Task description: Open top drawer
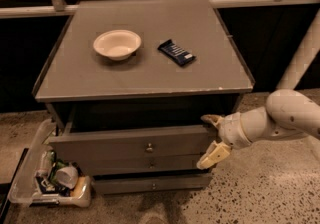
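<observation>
Grey cabinet top [145,75] with bowl [117,44] and dark packet [176,52], speckled floor [260,188]; hand [212,137] splayed at right end of top drawer [115,144].

Interior of top drawer [130,145]: lost in shadow. The gripper [210,137] at its right end: arm [292,118] cut by right edge. The floor bin [25,168]: contents indistinct.

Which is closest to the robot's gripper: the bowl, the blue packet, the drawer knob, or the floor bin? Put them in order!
From the gripper, at the top drawer right end:
1. Knob, just left.
2. Blue packet, on the cabinet top.
3. Bowl, on top, farther left.
4. Bin, floor, far left.
</observation>
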Tool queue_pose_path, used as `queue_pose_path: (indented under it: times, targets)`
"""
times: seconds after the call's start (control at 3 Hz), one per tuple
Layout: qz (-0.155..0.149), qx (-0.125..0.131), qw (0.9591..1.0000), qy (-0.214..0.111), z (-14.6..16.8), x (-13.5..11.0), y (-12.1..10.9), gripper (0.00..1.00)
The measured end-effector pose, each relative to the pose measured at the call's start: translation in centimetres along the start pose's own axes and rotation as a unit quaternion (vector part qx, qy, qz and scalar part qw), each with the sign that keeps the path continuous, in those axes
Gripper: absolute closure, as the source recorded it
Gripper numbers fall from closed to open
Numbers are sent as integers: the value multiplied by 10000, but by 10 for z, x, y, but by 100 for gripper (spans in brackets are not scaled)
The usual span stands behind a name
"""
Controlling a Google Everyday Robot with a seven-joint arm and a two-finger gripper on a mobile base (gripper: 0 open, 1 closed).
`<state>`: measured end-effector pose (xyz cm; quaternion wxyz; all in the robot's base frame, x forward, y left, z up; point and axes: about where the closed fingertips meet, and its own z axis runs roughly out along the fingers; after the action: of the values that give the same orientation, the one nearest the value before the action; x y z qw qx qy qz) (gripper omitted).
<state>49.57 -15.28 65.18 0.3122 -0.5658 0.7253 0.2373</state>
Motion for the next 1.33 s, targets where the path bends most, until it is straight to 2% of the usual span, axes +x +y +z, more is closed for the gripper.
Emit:
queue_pose_path:
  times: [0.33,1.0,1.33]
  targets:
    - [50,-169,9998,-102,3,0,13,37]
    - [50,-170,9998,-103,-4,-8,8,83]
    - [50,-170,9998,-103,-5,-9,8,100]
